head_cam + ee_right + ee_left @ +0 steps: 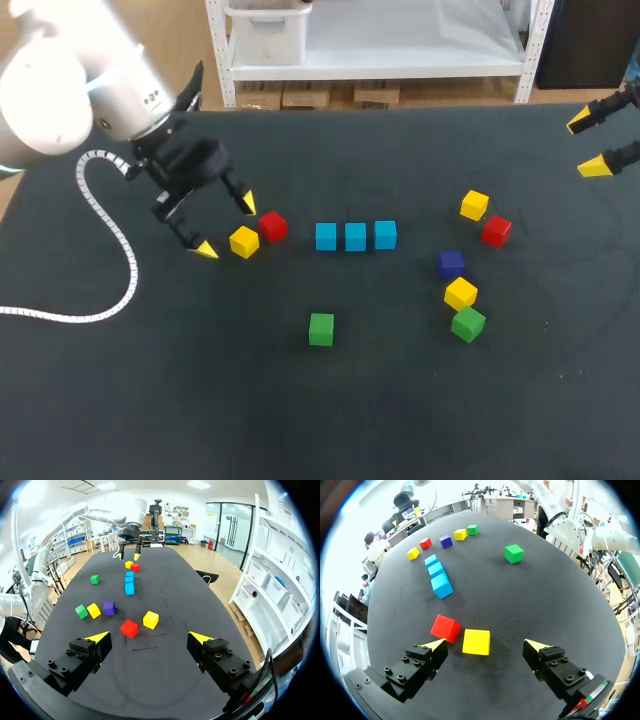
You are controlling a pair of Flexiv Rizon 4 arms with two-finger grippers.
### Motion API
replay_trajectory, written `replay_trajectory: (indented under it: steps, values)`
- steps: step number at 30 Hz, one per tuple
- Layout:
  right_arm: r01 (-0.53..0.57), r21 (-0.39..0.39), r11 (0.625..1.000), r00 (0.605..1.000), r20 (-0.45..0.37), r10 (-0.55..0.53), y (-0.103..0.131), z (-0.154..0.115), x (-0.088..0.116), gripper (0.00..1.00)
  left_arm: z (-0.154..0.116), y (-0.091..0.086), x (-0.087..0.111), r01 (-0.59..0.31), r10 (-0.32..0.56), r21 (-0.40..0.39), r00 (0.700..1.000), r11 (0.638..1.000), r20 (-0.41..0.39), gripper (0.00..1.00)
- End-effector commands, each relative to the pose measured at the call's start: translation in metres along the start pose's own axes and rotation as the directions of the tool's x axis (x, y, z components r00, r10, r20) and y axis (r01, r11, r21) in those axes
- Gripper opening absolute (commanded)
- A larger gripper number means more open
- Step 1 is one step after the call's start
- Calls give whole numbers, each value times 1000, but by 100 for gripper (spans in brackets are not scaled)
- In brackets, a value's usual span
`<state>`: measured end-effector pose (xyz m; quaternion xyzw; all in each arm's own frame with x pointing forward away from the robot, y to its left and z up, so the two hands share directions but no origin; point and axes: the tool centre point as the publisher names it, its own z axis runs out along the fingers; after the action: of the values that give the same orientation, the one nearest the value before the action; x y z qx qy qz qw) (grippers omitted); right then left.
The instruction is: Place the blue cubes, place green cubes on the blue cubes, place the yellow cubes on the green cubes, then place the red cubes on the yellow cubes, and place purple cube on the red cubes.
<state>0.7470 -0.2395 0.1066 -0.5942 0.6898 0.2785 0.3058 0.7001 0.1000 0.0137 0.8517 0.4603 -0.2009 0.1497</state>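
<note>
Left tool (226, 227) fingers spread; smooth square-edged yellow cube (244, 242) by tips

Robotics lab: white robot arm (80, 95) over a black table (200, 420).

The left arm (70, 90) is wearing a smooth, rounded white shell, which is giving way to a black wrist just behind the left gripper (226, 227). A white ribbed cable (108, 228) is hanging in a loop from that wrist. The gripper's two black, blocky fingers (415, 667) are showing round recessed screw heads and pointed bright yellow tips, and a small red and green marking is showing behind one finger. The right gripper (588, 145) is showing the same black blocks, screws and yellow tips.
</note>
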Motion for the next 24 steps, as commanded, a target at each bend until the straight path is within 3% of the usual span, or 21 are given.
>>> replay_trajectory:
  steps: [1,7,13,19,24]
  values:
    - [0,0,1000,1000,1,0,0,0,0,100,0,8,4,-5,5,16,1000,1000,2,100]
    - [0,0,1000,1000,1,0,0,0,0,100,-3,5,-1,-5,5,12,1000,1000,-2,100]
    - [0,0,1000,1000,1,0,0,0,0,100,-5,-10,-25,18,-18,-7,1000,1000,-2,100]
    - [0,0,1000,1000,1,0,0,0,0,100,0,-39,-57,122,-120,-53,992,991,48,100]
    - [0,0,1000,1000,1,0,0,0,0,100,17,-60,-78,282,-273,-81,957,956,99,100]
